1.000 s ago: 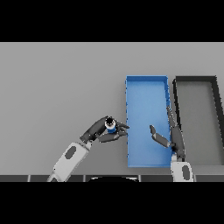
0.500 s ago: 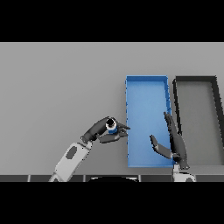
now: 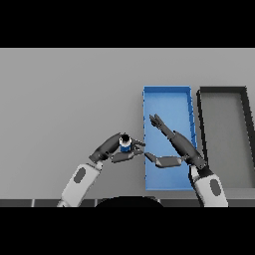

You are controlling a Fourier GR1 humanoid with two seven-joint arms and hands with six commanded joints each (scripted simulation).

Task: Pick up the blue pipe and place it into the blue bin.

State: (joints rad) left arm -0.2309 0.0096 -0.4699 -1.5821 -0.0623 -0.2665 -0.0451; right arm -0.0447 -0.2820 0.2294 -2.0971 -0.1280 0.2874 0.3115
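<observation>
We see a wide stretch of bare grey counter (image 3: 64, 94) running left and far from the arms, with open room on that side. To the right the space is taken up by two long trays lying side by side, their long sides running near to far. The blue bin (image 3: 167, 90) sits nearer the middle; just beside it on the right, close but with a thin strip of counter between, lies a dark grey bin (image 3: 222, 90) whose right wall runs close to the right edge of the view.

We find the blue pipe (image 3: 125, 143) just left of the blue bin's left wall, outside it, near its near half. It looks like a short blue piece with a dark, pale-rimmed top turned toward us. Our left hand (image 3: 115, 148) is clasped around it, fingers curled over its left side and the thumb reaching under its near side, so the pipe is pinched between them. We cannot tell whether the pipe is lifted off the counter or resting on it.

Our right hand (image 3: 177, 147) hangs over the near half of the blue bin, released and holding nothing, fingers stretched straight toward the far left, thumb pointing left toward the pipe. It covers part of the bin's floor. The farthest part of the bin is uncovered.
</observation>
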